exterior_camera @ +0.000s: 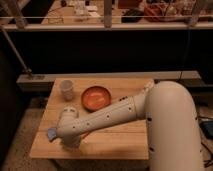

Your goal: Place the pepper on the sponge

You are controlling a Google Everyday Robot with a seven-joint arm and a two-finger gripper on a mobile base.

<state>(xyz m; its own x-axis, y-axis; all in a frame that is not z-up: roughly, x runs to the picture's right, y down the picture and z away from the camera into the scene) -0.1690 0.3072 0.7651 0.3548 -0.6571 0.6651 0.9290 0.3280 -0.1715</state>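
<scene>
Closest to us is the robot's big white body (172, 125), on the right; its 1 arm (105, 117) goes from there to the left, low over the front of the wooden worktop (120, 145); at the end of the arm the gripper (70, 142) points down at the front left part of the worktop; it is spread wide, and I cannot see anything in it, since the wrist hides most of it; just left of the gripper a bit of the blue sponge (51, 133) peeks out, flat on the wood; the rest of the sponge is hidden under the gripper; I can see only a small red bit of what is likely the pepper, just right of the gripper, and the rest is hidden under the arm; that means I cannot tell if the pepper is on the sponge; this could be the gripper letting go of the pepper on the sponge, or it could be the gripper coming down to fetch it, and both would look like this; a little farther back, in the middle of the worktop, is a round orange plate (96, 97); to its left, close by, stands a small white cup (66, 89); both are well behind the sponge and nothing lies between them and it, so they should not be in the way; behind the worktop runs a grey ledge (190, 76), then a dark gap, and far off there are tables with stuff on them (80, 7) that is too small to name.
</scene>
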